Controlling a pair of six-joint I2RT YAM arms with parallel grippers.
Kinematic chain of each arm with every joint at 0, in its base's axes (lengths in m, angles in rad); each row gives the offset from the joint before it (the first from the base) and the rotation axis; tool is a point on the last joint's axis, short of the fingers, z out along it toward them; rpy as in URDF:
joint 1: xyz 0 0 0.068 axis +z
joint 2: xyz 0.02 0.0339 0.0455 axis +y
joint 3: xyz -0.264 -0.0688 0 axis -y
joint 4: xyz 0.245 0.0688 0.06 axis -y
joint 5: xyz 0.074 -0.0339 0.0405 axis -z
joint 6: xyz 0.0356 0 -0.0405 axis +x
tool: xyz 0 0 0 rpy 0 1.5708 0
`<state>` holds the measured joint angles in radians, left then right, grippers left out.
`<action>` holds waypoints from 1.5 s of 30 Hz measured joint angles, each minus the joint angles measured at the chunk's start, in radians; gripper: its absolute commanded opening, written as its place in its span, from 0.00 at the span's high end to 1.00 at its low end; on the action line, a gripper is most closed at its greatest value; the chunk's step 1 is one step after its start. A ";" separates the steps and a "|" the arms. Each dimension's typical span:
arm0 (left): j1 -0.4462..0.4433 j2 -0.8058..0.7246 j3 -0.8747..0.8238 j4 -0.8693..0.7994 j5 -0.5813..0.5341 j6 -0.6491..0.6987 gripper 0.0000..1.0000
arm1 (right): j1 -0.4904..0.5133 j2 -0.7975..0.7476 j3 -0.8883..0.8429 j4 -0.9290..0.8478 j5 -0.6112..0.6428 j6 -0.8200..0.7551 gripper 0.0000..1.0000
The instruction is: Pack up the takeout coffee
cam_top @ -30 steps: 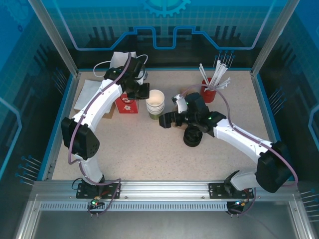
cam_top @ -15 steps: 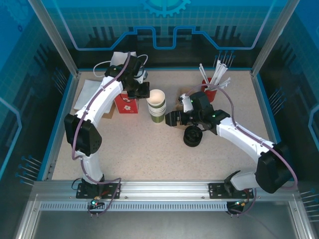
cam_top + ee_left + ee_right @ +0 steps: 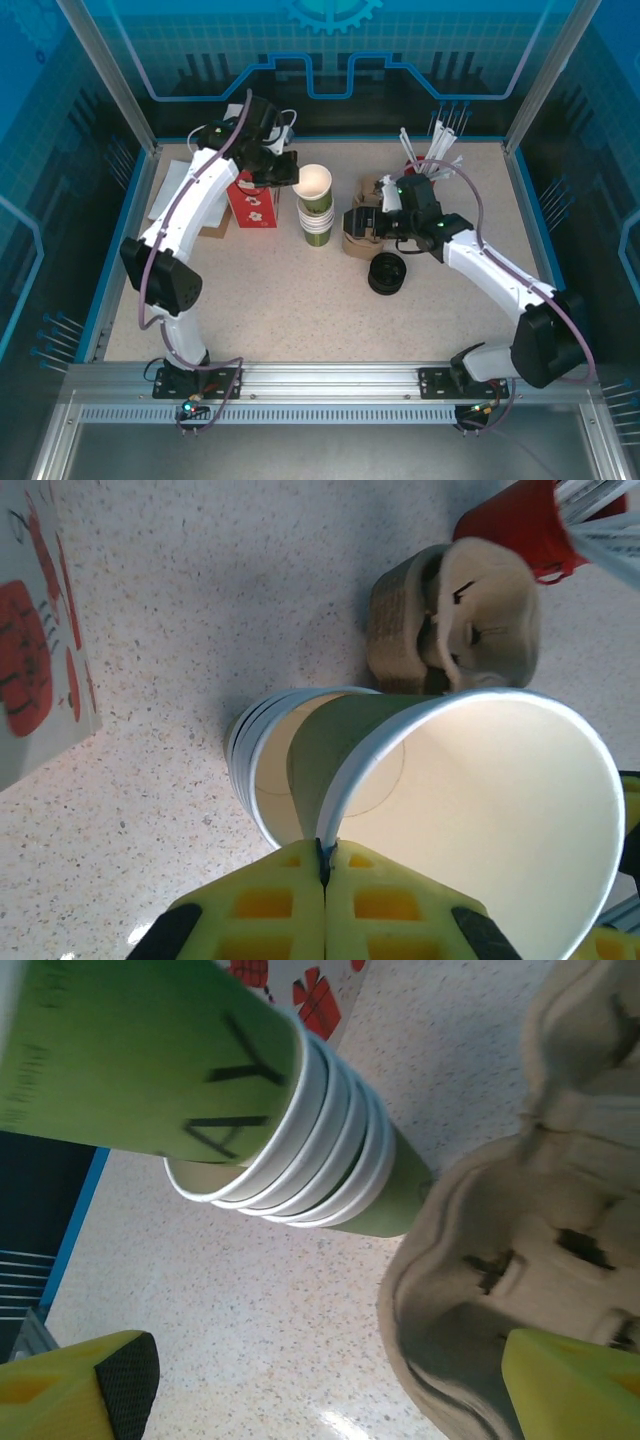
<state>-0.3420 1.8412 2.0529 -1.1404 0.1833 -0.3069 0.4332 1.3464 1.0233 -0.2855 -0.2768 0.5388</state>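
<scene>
The left gripper [image 3: 322, 865] was clenched on the rim of the green paper cup [image 3: 480, 810], which hung tilted above the cup stack [image 3: 262, 780] at 12 o'clock. The right gripper [image 3: 335, 1385] stood released by the pulp carrier [image 3: 500, 1250]. Risk: the thin rim pinch could slip and drop the cup.

The top camera looks down from above and behind the arms, over the whole table [image 3: 280, 300]. The left wrist camera looks along the left fingers [image 3: 270, 900], close on the cup [image 3: 480, 800] at their tips. The right wrist camera looks out between the right fingers [image 3: 60, 1385], low and close. All share the stack [image 3: 317, 228] and carrier [image 3: 352, 240].
</scene>
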 measured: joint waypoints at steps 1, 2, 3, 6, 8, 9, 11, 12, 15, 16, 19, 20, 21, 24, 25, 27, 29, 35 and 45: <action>0.000 -0.021 0.002 -0.003 -0.003 0.000 0.94 | -0.007 -0.018 0.000 -0.015 0.010 -0.008 0.08; 0.000 -0.043 0.002 -0.007 -0.004 0.000 0.94 | -0.012 -0.035 0.002 -0.032 0.020 -0.016 0.08; 0.000 -0.067 0.003 -0.010 -0.006 0.001 0.94 | -0.016 -0.046 0.005 -0.049 0.031 -0.022 0.08; 0.000 -0.156 0.003 -0.018 -0.006 0.003 0.94 | -0.030 -0.082 0.025 -0.123 0.073 -0.050 0.08; 0.000 -0.222 -0.002 -0.020 -0.006 0.003 0.95 | -0.046 -0.106 0.032 -0.169 0.099 -0.065 0.08; 0.000 -0.253 -0.011 -0.018 -0.005 0.003 0.95 | -0.053 -0.115 0.032 -0.185 0.111 -0.070 0.08; -0.006 -0.348 -0.085 -0.003 -0.002 0.000 0.96 | -0.074 -0.139 0.032 -0.235 0.137 -0.078 0.08; -0.014 -0.383 -0.116 -0.003 -0.002 -0.002 0.96 | -0.082 -0.149 0.031 -0.251 0.146 -0.081 0.08; -0.074 -0.486 -0.230 -0.001 -0.005 -0.009 0.96 | -0.102 -0.183 0.022 -0.292 0.176 -0.089 0.05; -0.103 -0.511 -0.270 -0.006 -0.003 -0.014 0.96 | -0.107 -0.193 0.018 -0.305 0.185 -0.089 0.04; -0.177 -0.558 -0.404 0.029 -0.003 -0.055 0.96 | -0.114 -0.214 0.003 -0.327 0.203 -0.095 0.00; -0.200 -0.567 -0.454 0.037 -0.003 -0.068 0.96 | -0.116 -0.219 -0.003 -0.333 0.211 -0.098 0.00; -0.216 -0.569 -0.492 0.044 -0.003 -0.083 0.96 | -0.118 -0.224 -0.008 -0.337 0.216 -0.099 0.00; -0.262 -0.571 -0.598 0.078 -0.011 -0.116 0.96 | -0.135 -0.243 -0.032 -0.343 0.220 -0.096 0.00; -0.274 -0.571 -0.626 0.084 -0.015 -0.127 0.96 | -0.143 -0.251 -0.043 -0.343 0.221 -0.094 0.00; -0.297 -0.574 -0.676 0.115 -0.032 -0.144 0.96 | -0.163 -0.269 -0.065 -0.342 0.217 -0.084 0.00; -0.317 -0.577 -0.726 0.151 -0.049 -0.159 0.96 | -0.176 -0.285 -0.085 -0.340 0.216 -0.074 0.00; -0.343 -0.573 -0.850 0.254 -0.105 -0.193 0.96 | -0.186 -0.295 -0.103 -0.340 0.216 -0.064 0.00; -0.357 -0.476 -0.891 0.364 -0.139 -0.216 0.95 | -0.186 -0.282 -0.108 -0.343 0.218 -0.066 0.00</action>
<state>-0.6994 1.3655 1.1622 -0.7765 0.0444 -0.5232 0.2474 1.0641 0.9150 -0.6285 -0.0589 0.4732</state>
